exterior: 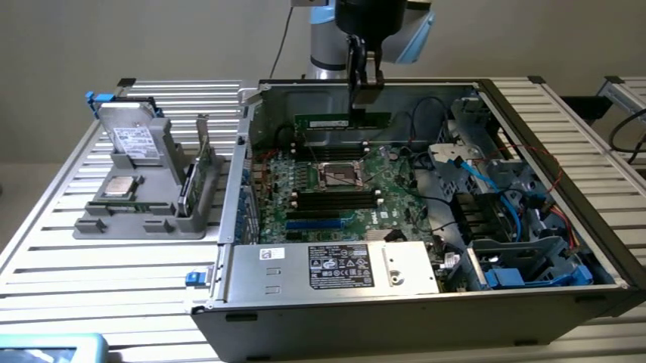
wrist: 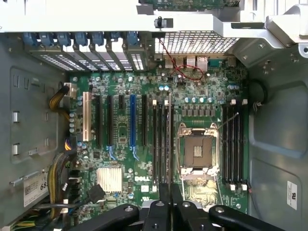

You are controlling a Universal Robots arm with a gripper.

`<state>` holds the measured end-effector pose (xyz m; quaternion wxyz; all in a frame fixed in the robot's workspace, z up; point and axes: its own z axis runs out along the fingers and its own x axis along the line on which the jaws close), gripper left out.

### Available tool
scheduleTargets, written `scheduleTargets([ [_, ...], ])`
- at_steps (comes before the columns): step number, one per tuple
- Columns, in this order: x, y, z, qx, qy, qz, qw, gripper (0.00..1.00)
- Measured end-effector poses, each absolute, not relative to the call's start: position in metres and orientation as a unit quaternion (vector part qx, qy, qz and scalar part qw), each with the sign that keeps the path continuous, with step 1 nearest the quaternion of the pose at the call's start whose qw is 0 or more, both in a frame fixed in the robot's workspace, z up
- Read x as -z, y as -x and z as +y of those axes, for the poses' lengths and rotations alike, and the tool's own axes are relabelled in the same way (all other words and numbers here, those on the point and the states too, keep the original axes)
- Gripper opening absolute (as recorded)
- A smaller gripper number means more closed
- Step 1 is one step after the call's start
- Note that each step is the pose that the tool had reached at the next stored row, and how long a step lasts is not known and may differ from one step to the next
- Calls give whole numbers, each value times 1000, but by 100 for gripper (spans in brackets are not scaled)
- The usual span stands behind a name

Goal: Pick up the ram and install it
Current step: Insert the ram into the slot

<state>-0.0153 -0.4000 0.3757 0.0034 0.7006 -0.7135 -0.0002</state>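
Spreading beneath the gripper [exterior: 364, 102] as a counter [exterior: 111, 265] of slotted aluminium bars. Rising behind the gripper as a plain beige-grey wall [exterior: 151, 38], catching soft, even light. Showing pale floor [exterior: 20, 197] beyond the counter's edge.

The motherboard [wrist: 144, 179] seemingly bears the word "DELL".

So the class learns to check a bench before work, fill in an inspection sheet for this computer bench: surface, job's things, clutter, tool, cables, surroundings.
Surface: slatted metal table, bearing an open computer case.
Job's things: memory stick held above the motherboard inside the case.
Clutter: grey holder beside the case, carrying a drive and spare parts.
Grippers: tool shut on the memory stick.
Cables: blue and black cables loose inside the case.
Surroundings: plain wall behind.
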Motion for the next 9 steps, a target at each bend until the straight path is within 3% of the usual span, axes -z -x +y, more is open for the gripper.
scheduleTargets([
  [9, -366, 15, -400, 0, -701, -714, 4, 13],
])
